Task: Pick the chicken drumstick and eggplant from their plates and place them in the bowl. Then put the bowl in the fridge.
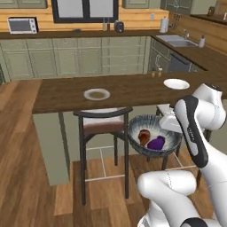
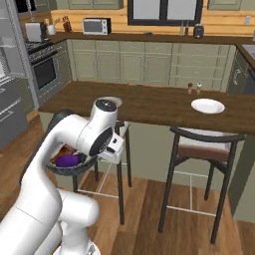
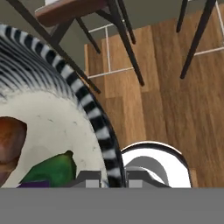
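Here the bowl (image 1: 153,138) hangs in the air, clear of the tabletop (image 1: 66,95), lifted in front of the near edge and above the wooden floor (image 1: 26,177). The jaws (image 3: 113,179) are pinched shut on the bowl's rim: in the hand view one finger sits just inside the pale speckled wall and the other just outside the dark striped wall, with the rim running between them.

Inside the bowl lie both foods. The chicken drumstick (image 1: 144,135) rests on the left side of the bowl as seen from the left base view, and the eggplant (image 1: 156,143) lies touching it on the right, nearer the jaws. In the hand view the eggplant's green stem end points toward the fingers, while the reddish-brown drumstick sits farther along the inside of the bowl, at the left edge of that view.

Two plates stay on the tabletop, both bare of food. One plate (image 1: 96,94) sits near the middle of the tabletop, above a dark stool (image 1: 104,128); the other plate (image 1: 176,84) sits to the right, near two small shakers (image 1: 156,73). The bowl is well apart from both plates.

In the right base view the bowl shows low on the left, partly hidden behind the white arm (image 2: 74,134), with the purple eggplant visible at its rim.
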